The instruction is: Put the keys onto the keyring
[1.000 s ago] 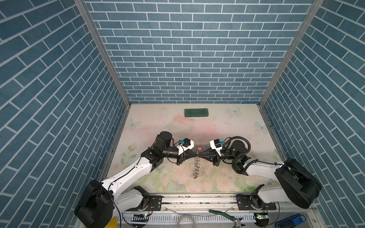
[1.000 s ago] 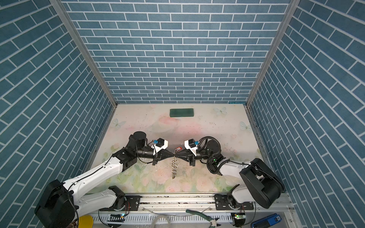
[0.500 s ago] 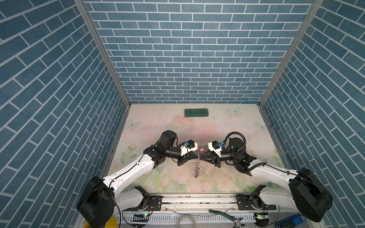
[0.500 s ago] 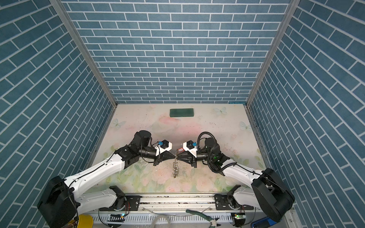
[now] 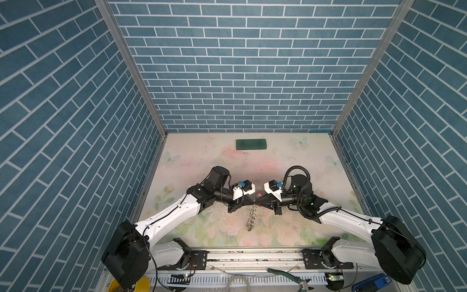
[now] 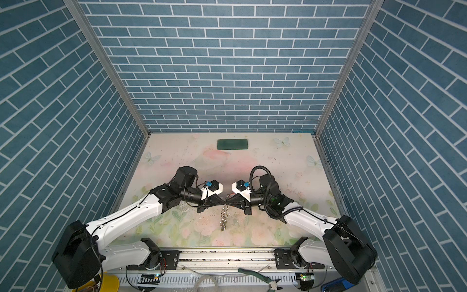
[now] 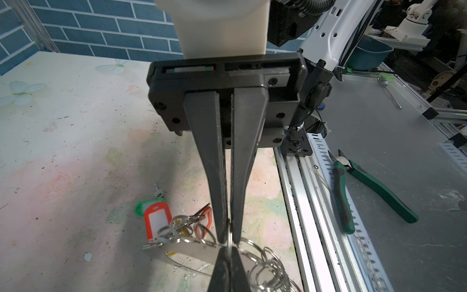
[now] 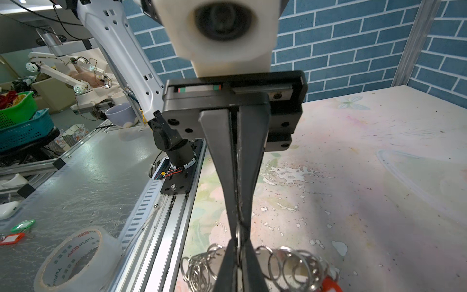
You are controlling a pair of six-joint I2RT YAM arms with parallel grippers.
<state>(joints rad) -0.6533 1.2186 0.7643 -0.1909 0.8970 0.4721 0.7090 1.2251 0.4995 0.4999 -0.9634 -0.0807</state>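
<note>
My left gripper [image 5: 252,203] [image 7: 228,249] and right gripper [image 5: 258,203] [image 8: 237,244] meet tip to tip above the middle of the table. The left is shut and the right is closing on the same silver split ring [image 7: 229,239] of the keyring. Its grey flat hoop [image 7: 192,250] and the other rings [image 5: 251,220] [image 6: 223,218] [image 8: 295,264] hang clear of the table below the tips. A red-tagged key [image 7: 156,222] [image 5: 259,195] and a green-tagged key [image 7: 142,206] are by the hoop's far end, and whether they are attached I cannot tell. Another red tag [image 7: 206,217] shows among the rings.
A dark green block [image 5: 251,144] [image 6: 232,144] lies near the back wall. Green-handled pliers [image 7: 366,187] [image 5: 288,275] lie on the metal bench past the front rail. A tape roll [image 8: 75,257] and two more tagged keys [image 8: 15,232] sit on the bench too.
The right jaws are closing on the ring. Both tips have slid slightly toward the front edge, and the right arm's elbow has swung outward. The left grip has held.
</note>
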